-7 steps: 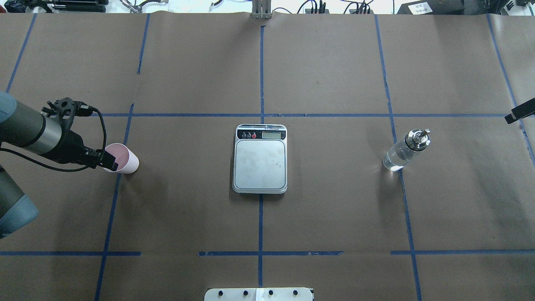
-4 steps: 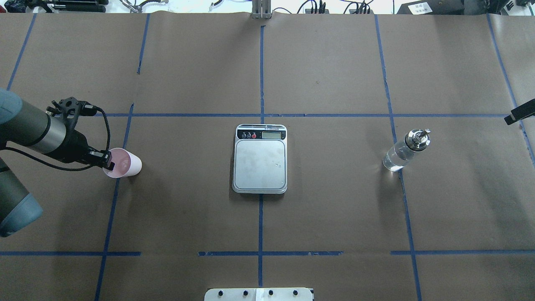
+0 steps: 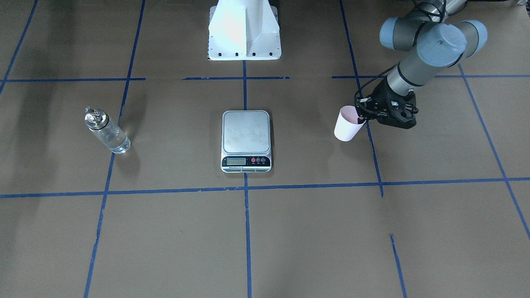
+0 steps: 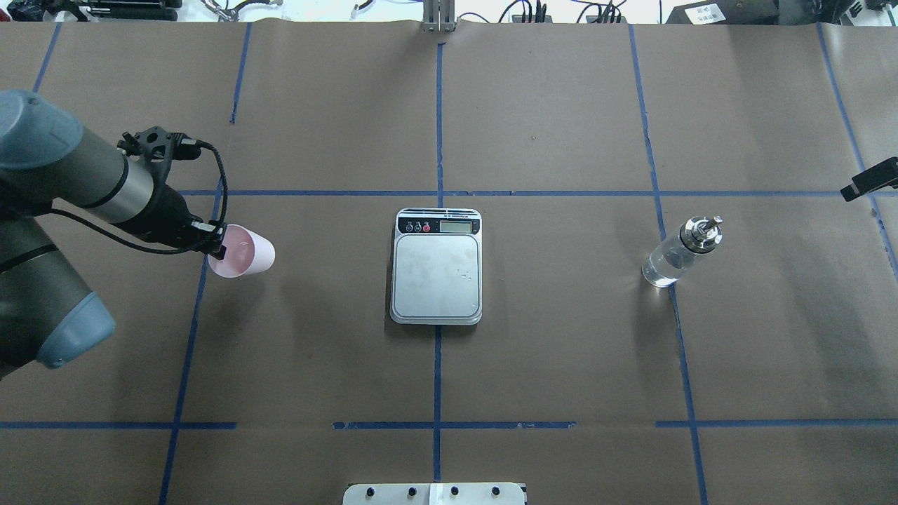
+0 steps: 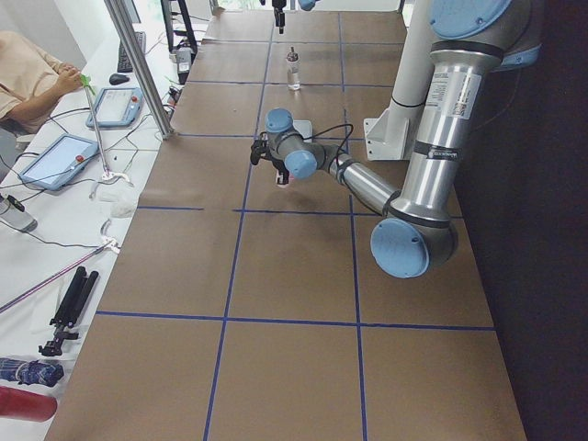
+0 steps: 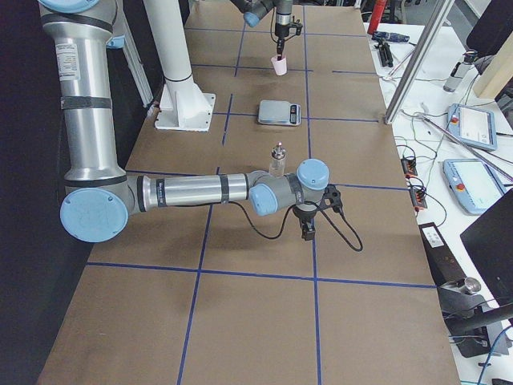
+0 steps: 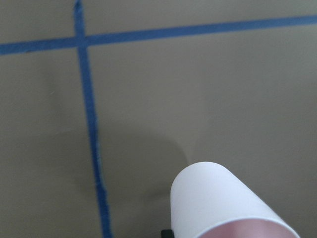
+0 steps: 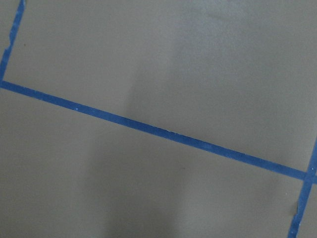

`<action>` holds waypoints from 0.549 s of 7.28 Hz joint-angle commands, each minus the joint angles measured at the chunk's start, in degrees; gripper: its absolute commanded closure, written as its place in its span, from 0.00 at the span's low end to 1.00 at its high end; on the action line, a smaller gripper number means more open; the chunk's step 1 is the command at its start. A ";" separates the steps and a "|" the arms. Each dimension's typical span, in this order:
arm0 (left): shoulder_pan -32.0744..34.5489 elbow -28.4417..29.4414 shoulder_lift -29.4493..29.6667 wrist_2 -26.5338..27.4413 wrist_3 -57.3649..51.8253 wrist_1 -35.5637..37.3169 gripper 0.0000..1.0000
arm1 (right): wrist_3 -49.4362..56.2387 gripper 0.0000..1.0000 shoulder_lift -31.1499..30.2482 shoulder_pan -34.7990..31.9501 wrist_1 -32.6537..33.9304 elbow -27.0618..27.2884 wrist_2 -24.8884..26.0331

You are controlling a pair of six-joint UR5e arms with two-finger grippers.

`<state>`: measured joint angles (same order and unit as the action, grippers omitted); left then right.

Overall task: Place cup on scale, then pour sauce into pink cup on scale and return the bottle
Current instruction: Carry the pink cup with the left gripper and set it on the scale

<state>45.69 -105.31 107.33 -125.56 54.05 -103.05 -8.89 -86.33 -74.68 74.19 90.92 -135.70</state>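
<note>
Left arm, left side of table: left gripper (image 4: 217, 247) has its jaws pinching the rim of the small pale pink tapered cup (image 4: 245, 254), one finger inside the mouth and one outside.

- The cup hangs tilted, with its mouth toward the wrist and its whitish base pointing toward the table centre.
- The left wrist view shows the cup's shadow lying apart from its base on the paper, so it appears lifted clear of the surface.
- From overhead, only the pink inner wall shows inside the mouth.

Centre: the flat square digital scale with silver-grey plate (image 4: 436, 273) sits on the blue tape line, well apart from the cup. Its black button strip is on the far side from the robot. The plate carries a few small specks.

Right side: the small clear glass bottle with metal collar and thin spout (image 4: 677, 254) stands upright on the brown paper table cover (image 4: 561, 351), well apart from the scale. It holds clear, colourless liquid (image 3: 116, 142); I cannot read the fill level.

The right gripper (image 6: 307, 228) hangs near the bottle, on the side away from the scale, and is not touching it. I cannot tell how its jaws are set.
</note>
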 commanded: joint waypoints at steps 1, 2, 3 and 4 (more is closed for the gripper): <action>-4.52 0.89 15.83 4.87 8.06 15.01 1.00 | -2.87 0.00 1.60 0.67 -0.01 1.88 0.00; -5.60 5.50 22.07 5.41 11.40 15.94 1.00 | -3.93 0.00 1.60 1.37 -0.10 2.68 0.00; -7.35 10.94 27.71 5.41 13.61 15.95 1.00 | -3.94 0.00 1.60 1.73 -0.02 2.77 0.00; -7.81 14.65 30.81 5.32 15.02 16.12 1.00 | -3.94 0.00 1.60 1.99 -0.01 2.69 0.09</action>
<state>39.06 -95.69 132.95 -120.35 66.75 -87.53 -12.61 -84.77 -73.10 74.16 93.50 -135.68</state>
